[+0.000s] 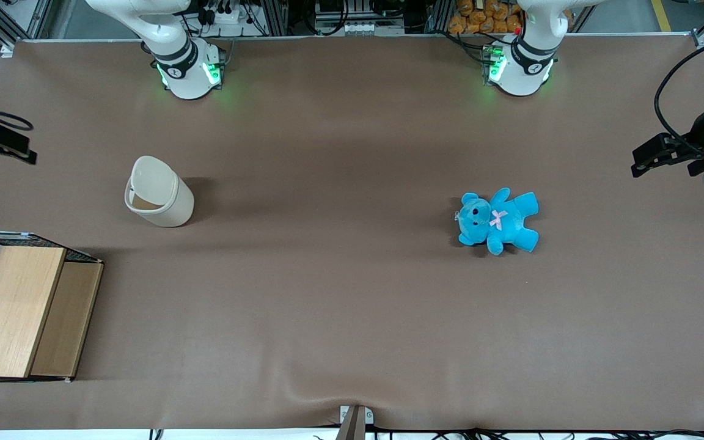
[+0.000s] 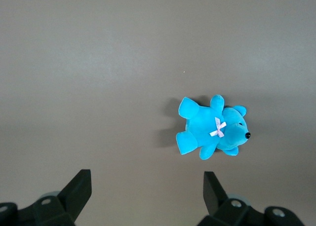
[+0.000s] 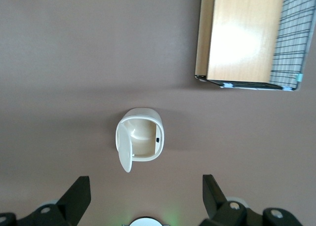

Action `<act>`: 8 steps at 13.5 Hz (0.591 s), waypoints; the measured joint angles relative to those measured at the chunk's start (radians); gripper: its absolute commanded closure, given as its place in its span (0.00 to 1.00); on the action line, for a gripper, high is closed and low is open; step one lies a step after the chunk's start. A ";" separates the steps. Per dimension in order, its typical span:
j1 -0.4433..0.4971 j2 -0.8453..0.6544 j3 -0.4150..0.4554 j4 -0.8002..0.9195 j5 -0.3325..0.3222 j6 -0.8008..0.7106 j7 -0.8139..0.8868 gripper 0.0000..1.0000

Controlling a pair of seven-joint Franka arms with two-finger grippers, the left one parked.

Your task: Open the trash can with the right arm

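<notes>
While gripper (image 3: pixel 143 196) jaws gape high above, trash can (image 3: pixel 139 139) lid raised

Brown table cover (image 1: pixel 340 305) lies flat beneath my gripper (image 3: pixel 146 199), which hangs high over the working arm's end, fingers spread wide. The wooden-topped wire crate (image 1: pixel 16 305) sits lower than my gripper and nearer the front camera. Soft, even light, with faint shadows on the cover.

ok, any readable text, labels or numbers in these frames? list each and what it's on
None readable.
Trash can, lid open: no print.
Blue teddy: only a pink bow.
Wooden-topped wire crate: no label.
Arm base: small round dark mark, too small to read.
Right gripper, open above the can: unmarked.
</notes>
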 measured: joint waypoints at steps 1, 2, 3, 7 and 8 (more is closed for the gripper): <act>-0.012 -0.025 -0.001 -0.004 0.000 -0.009 0.000 0.00; -0.024 -0.055 -0.002 -0.020 0.000 -0.008 0.000 0.00; -0.031 -0.085 -0.002 -0.043 0.001 -0.006 0.009 0.00; -0.035 -0.135 -0.002 -0.098 0.047 0.006 0.108 0.00; -0.035 -0.135 -0.001 -0.104 0.050 0.010 0.111 0.00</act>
